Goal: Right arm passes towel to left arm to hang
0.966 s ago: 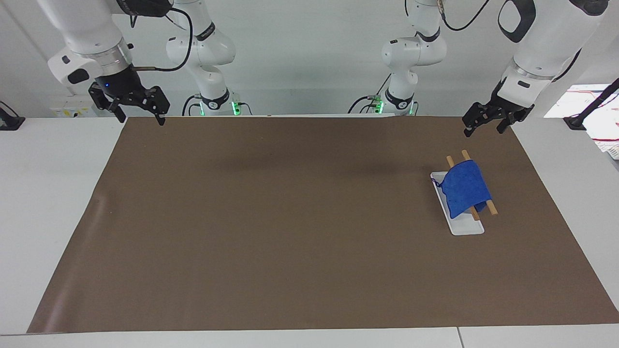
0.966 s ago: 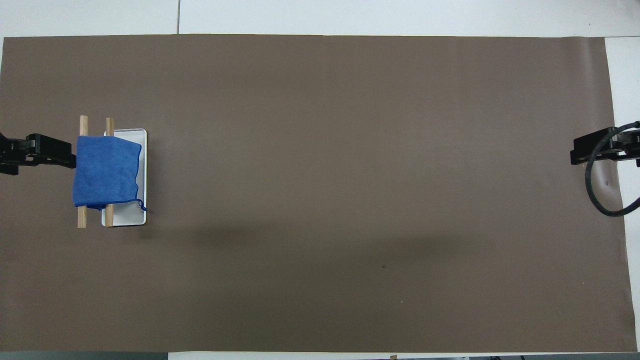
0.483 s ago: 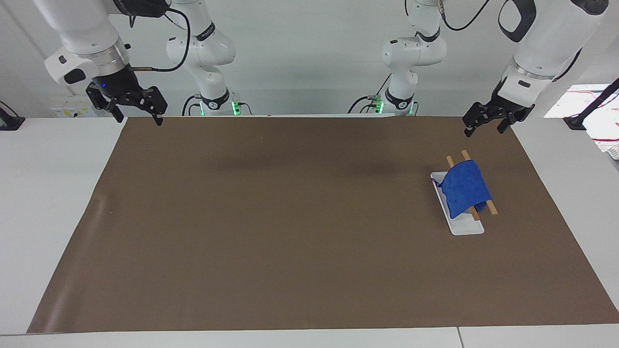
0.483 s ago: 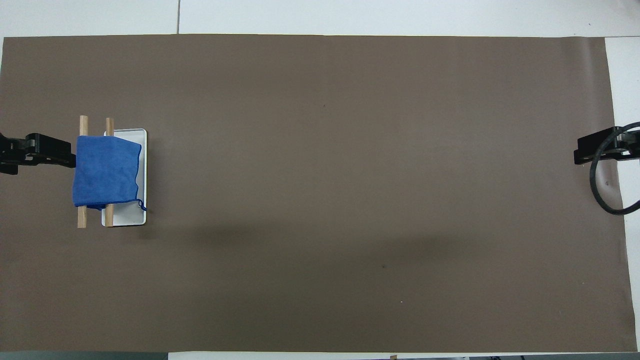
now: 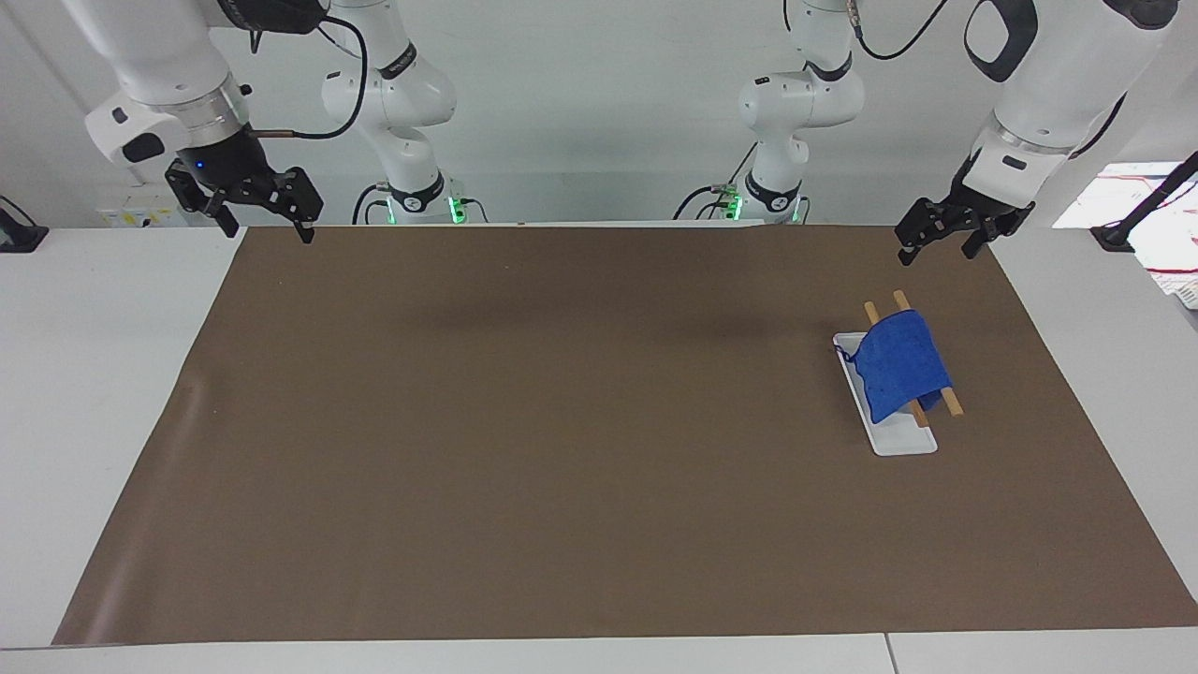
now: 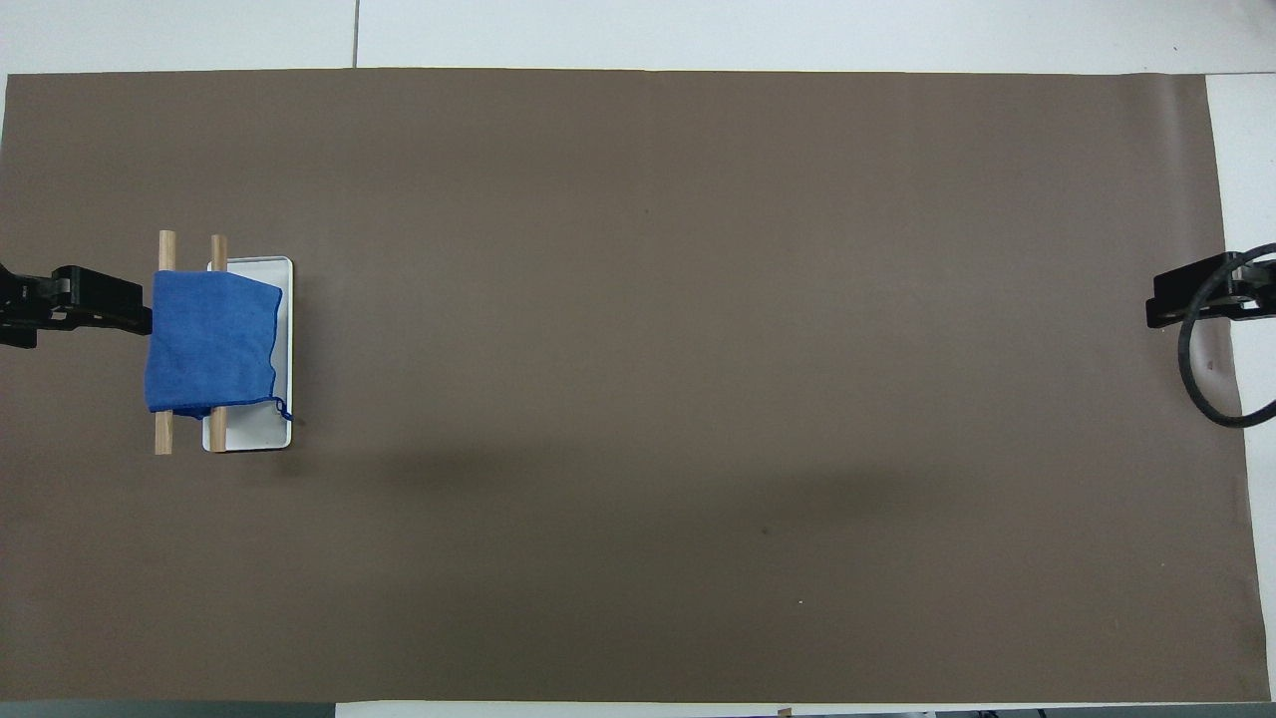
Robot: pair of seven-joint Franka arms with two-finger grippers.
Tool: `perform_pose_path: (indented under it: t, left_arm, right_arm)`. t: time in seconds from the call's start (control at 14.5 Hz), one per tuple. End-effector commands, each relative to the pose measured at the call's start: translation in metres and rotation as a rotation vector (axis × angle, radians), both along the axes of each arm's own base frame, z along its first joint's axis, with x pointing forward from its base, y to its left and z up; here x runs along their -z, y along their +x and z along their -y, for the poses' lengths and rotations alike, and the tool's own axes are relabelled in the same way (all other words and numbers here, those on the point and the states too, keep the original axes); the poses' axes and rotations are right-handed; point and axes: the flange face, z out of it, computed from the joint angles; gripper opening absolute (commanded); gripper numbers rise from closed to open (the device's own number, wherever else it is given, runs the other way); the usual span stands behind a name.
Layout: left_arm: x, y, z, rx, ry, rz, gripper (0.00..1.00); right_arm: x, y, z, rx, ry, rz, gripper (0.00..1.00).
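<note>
A bright blue towel [image 5: 900, 363] hangs draped over two wooden rails [image 5: 947, 401] of a small rack, its lower edge falling onto the rack's white base [image 5: 900, 442], at the left arm's end of the bench [image 5: 84, 374]. A thin blue loop [image 6: 283, 409] trails from one corner of the cloth onto the white base. The rack stands on a brown mat [image 5: 562, 421] that covers most of the bench top, close to the mat's edge at that end and a little nearer the edge away from the robots than the robots' edge. The mat's middle carries only soft shadows.

The left gripper [image 5: 943, 239] hangs in the air over the mat's end nearest the left arm's base, close to the rack, its fingers spread wide and holding nothing. The right gripper [image 5: 266, 223] hovers over the mat's other end, well apart from the towel, a small blue light on its black body, its fingers likewise wide apart and empty. Two slimmer white arms [image 5: 398, 103] with green-lit bases stand at the bench's robot-side edge between the two large arms.
</note>
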Motion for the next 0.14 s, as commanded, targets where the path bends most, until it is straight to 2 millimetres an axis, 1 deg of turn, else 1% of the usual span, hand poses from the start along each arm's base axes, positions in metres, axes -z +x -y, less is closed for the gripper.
perform_pose_path:
  t: [0.0, 0.07]
  left_arm:
    - [-0.0011, -0.0011, -0.0037, 0.013, 0.008, 0.001, 1.00]
    - [-0.0010, -0.0013, -0.0029, 0.014, 0.008, 0.000, 1.00]
  right_arm:
    - [0.0001, -0.0049, 0.0032, 0.013, -0.005, 0.014, 1.00]
    - [-0.0007, -0.0054, 0.0032, 0.011, -0.005, 0.016, 1.00]
